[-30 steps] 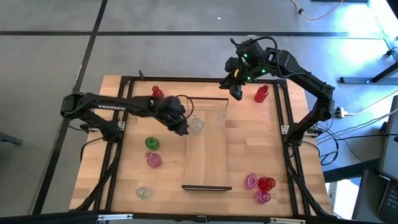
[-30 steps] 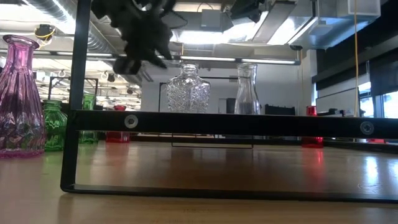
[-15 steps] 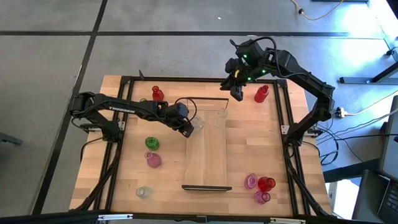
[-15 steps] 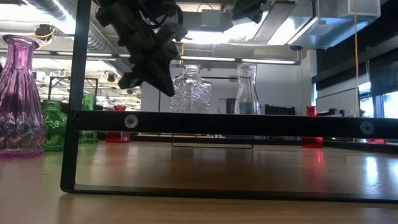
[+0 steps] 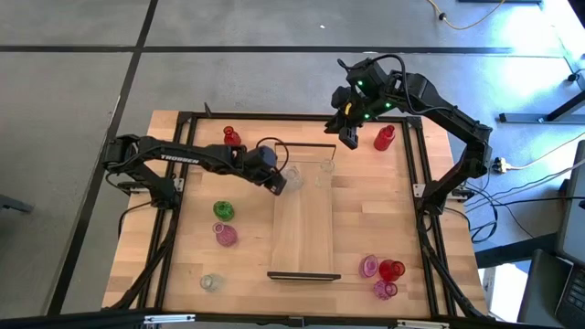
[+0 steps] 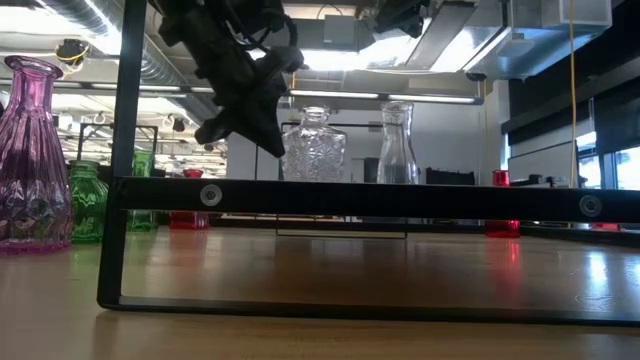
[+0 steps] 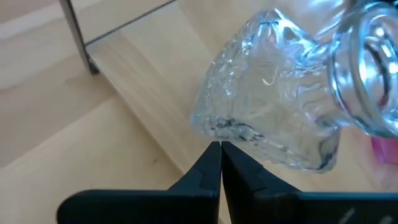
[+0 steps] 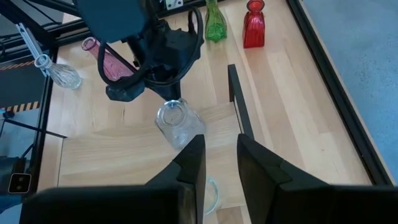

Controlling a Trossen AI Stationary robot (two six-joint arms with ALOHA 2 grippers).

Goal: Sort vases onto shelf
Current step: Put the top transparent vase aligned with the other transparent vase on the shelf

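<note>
The left gripper (image 5: pixel 277 182), fingers pressed shut on nothing, sits just left of the cut-glass clear vase (image 5: pixel 292 177) standing upright at the shelf (image 5: pixel 306 228)'s far left edge; the right gripper (image 5: pixel 350 139), partly open and empty, hovers farther off

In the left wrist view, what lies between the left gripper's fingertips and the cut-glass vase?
Nothing: the left gripper, fingers shut, points at the cut-glass vase with only a sliver of bare shelf wood showing between them.
</note>
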